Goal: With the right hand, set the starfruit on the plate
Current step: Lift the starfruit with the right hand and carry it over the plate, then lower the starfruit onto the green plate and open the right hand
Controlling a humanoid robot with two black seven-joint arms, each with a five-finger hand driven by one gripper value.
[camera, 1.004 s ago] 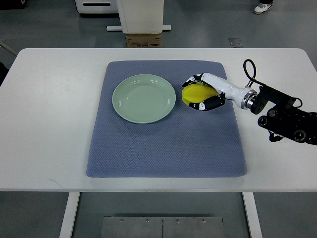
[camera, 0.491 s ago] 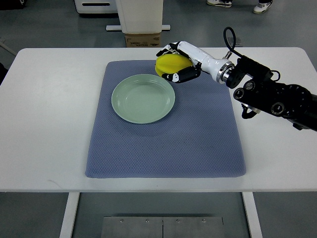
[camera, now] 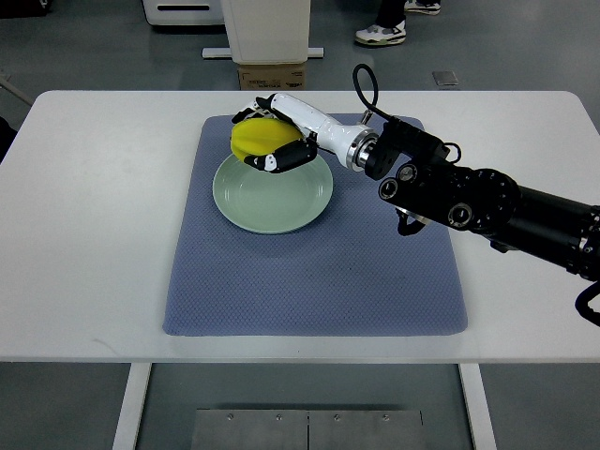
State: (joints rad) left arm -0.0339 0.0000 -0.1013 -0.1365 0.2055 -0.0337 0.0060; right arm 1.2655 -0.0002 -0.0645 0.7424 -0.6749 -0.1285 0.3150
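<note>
- Starfruit (camera: 258,139) is wrapped in the curled fingers (camera: 281,158) of the right hand (camera: 272,136), held over the far rim of the plate (camera: 272,187); I cannot tell from above whether it touches the rim or hangs just clear of it.
- Top view, progress: the pick-up is done and the fruit has reached the plate. Left to do, by my judgement: lower it toward the plate's middle, open the fingers, draw the arm back (roughly the last third of the job).
- Top view, hand state: right hand closed on the fruit, thumb on the fruit's near side, other fingers on the far side. Left arm does not show anywhere.
- Top view, containers: the plate is pale green, round and shallow, and nothing lies in it; its well is bare apart from the hand's shadow at the far edge.
- Plate sits on the blue mat (camera: 309,272), toward the mat's far left part, and the mat lies on the white table (camera: 94,234).
- Beyond the table's far edge, behind the plate, stands a cardboard box (camera: 272,75) (no part in the task).
</note>
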